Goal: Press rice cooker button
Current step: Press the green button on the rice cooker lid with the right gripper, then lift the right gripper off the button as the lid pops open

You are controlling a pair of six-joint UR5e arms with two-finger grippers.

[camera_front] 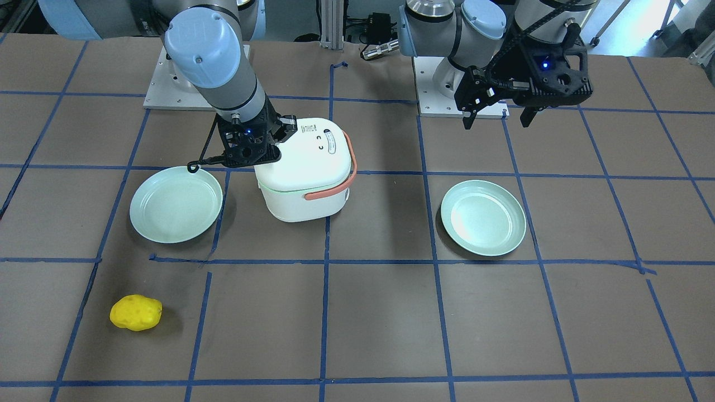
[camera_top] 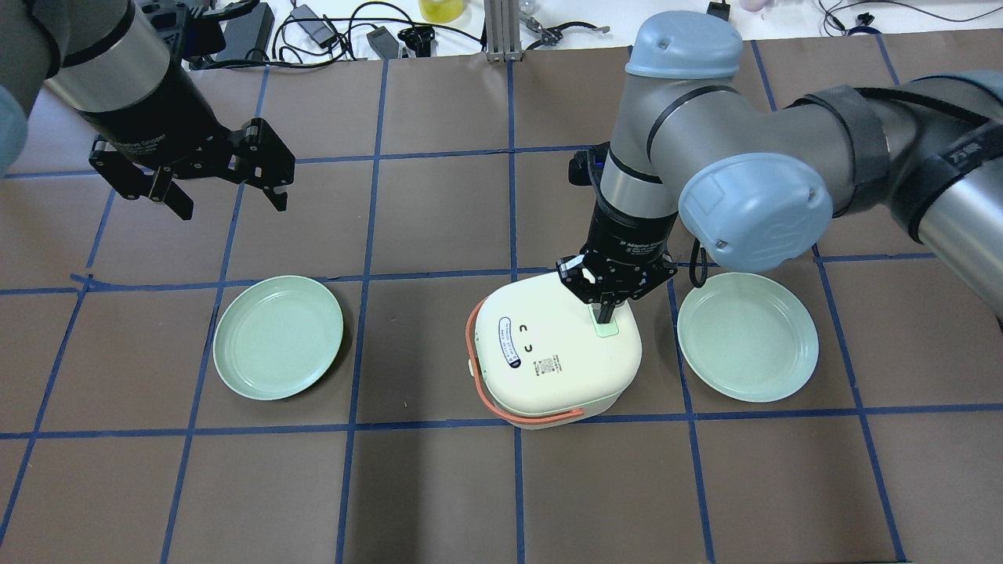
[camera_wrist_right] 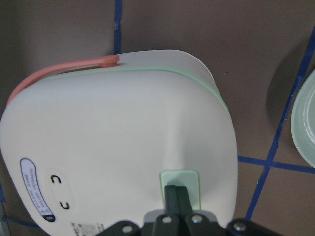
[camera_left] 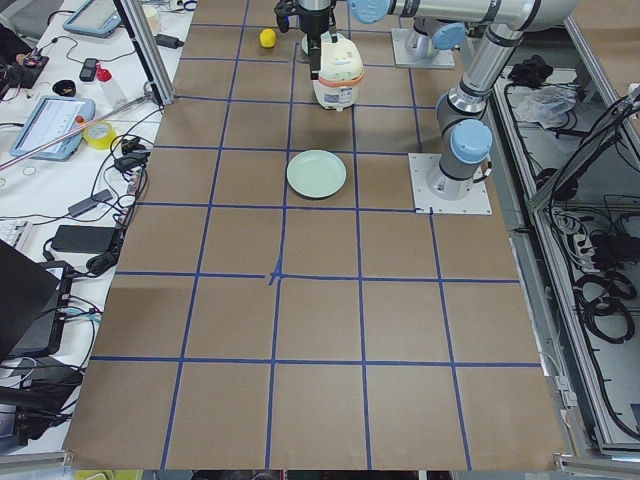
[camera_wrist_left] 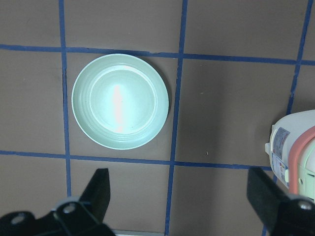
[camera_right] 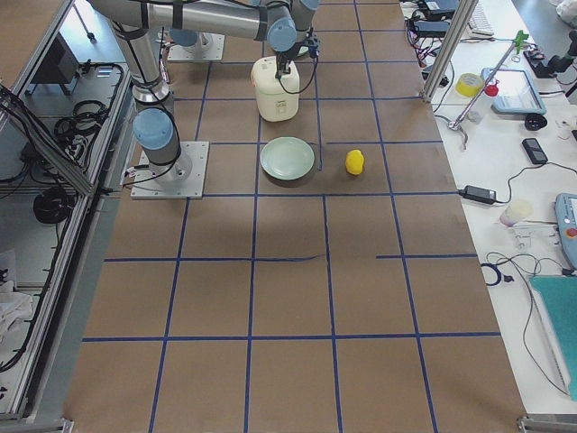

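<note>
A white rice cooker (camera_top: 548, 352) with an orange handle stands mid-table; it also shows in the front view (camera_front: 304, 167). Its pale green button (camera_top: 607, 329) sits on the lid near the right edge. My right gripper (camera_top: 603, 316) is shut and points down at a slant, its closed tips touching the button. In the right wrist view the tips (camera_wrist_right: 177, 189) rest on the green button (camera_wrist_right: 179, 176) on the white lid (camera_wrist_right: 113, 137). My left gripper (camera_top: 231, 202) is open and empty, held above the table far to the left of the cooker.
Two pale green plates flank the cooker, one on the left (camera_top: 278, 337) and one on the right (camera_top: 748, 337). The left wrist view looks down on the left plate (camera_wrist_left: 120, 101). A yellow lumpy object (camera_front: 136, 312) lies near the operators' side of the table.
</note>
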